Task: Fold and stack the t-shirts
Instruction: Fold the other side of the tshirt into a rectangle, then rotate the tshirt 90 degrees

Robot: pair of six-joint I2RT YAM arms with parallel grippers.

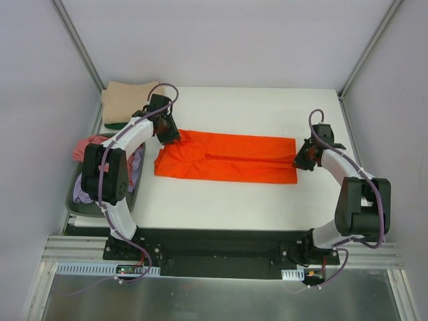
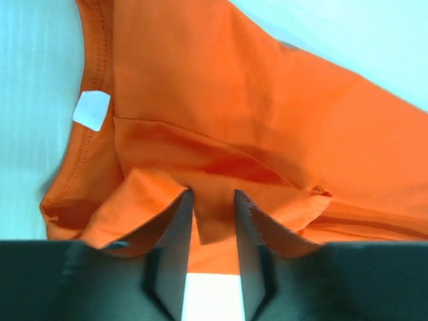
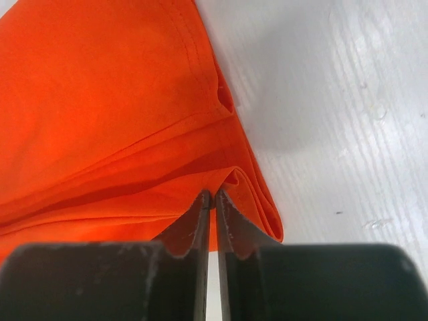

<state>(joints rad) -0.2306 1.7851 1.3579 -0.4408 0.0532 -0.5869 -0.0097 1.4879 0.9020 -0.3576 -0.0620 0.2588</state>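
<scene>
Orange t-shirt (image 1: 227, 157) lay in the middle of the table (image 1: 267, 107), already narrowed into a long strip, collar end to the left, hem end to the right, white neck label (image 2: 91, 110) showing inside the collar. At the collar end sat the left gripper (image 2: 212, 195), jaws a little apart, cloth lying loose between them and rucked up on either side: released, by the look of it, not pinching. At the hem end the right gripper (image 3: 211, 195) was clenched tight on the folded edge, layers bunched right at its tips. The step in hand, I'd judge, was the lengthwise fold, just laid down. To do it well, that right claw would want to open and let go of the hem where it lay, leaving all the layers together so none slid out; the ruck at the collar wanted flattening too. Further out, at the table's left edge, the dark grey basket (image 1: 75, 200) held a pink t-shirt (image 1: 83, 147) and a lilac t-shirt (image 1: 81, 194), both crumpled and half hidden by the left arm. Beyond it, a folded tan t-shirt (image 1: 127, 97) rested on the far left corner, on the table rather than in any container.
</scene>
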